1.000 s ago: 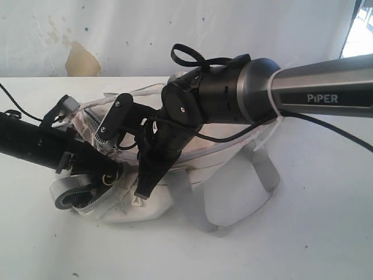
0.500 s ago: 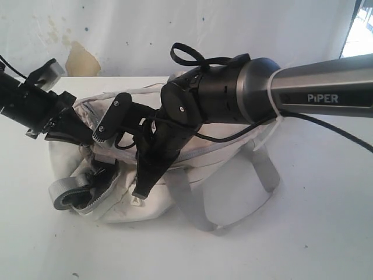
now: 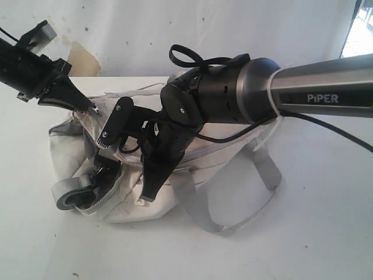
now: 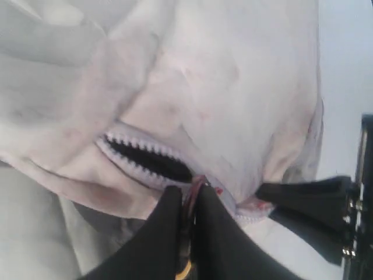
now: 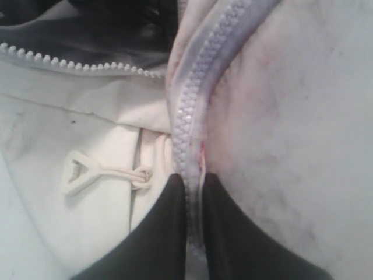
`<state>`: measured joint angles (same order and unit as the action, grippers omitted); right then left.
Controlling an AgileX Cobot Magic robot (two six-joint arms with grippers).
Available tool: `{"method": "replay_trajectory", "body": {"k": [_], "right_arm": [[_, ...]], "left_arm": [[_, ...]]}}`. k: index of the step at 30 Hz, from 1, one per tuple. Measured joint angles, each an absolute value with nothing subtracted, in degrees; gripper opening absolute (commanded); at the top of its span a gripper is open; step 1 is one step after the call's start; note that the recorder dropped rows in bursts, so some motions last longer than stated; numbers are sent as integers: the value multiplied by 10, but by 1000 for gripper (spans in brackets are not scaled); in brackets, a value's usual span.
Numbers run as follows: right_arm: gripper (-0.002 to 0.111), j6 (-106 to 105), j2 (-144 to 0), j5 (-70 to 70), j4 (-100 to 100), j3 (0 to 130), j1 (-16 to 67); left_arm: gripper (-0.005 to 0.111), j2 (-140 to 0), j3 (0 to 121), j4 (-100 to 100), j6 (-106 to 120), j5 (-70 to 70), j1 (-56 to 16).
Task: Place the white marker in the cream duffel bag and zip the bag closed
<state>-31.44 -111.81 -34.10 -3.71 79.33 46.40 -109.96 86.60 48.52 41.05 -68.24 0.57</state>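
Observation:
The cream duffel bag (image 3: 227, 181) lies slumped on the white table. My left gripper (image 3: 91, 107) is raised at the bag's upper left end. In the left wrist view it (image 4: 191, 192) is shut on the zipper pull, just behind a short gap of open zipper (image 4: 145, 157). My right gripper (image 3: 145, 195) reaches down over the bag's front. In the right wrist view it (image 5: 195, 181) is shut on the grey zipper tape (image 5: 201, 87) at the bag's edge. The white marker is hidden.
A rolled grey strap with a black buckle (image 3: 73, 195) lies at the bag's left end. Grey webbing handles (image 3: 268, 175) loop out to the right. A cream cord pull (image 5: 87, 172) hangs on the bag's side. The right arm's barrel (image 3: 315, 87) spans the bag. Bare table (image 3: 326, 245) lies in front.
My left gripper has risen from the bag's low left end up and back toward the wall, drawing the zipper pull along with it. The right gripper has held its place.

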Motion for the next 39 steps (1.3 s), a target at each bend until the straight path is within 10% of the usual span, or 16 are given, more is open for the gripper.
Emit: {"method": "replay_trajectory", "body": {"k": [18, 28, 39], "right_arm": [[2, -311, -1118, -316, -45, 796, 464], [65, -297, -1113, -243, -7, 794, 464], [66, -77, -1015, -334, 0, 794, 459]], "left_arm": [[8, -1098, 881, 428, 406, -518, 4], [68, -1092, 883, 424, 432, -540, 8], [31, -1023, 883, 259, 208, -535, 9]]}}
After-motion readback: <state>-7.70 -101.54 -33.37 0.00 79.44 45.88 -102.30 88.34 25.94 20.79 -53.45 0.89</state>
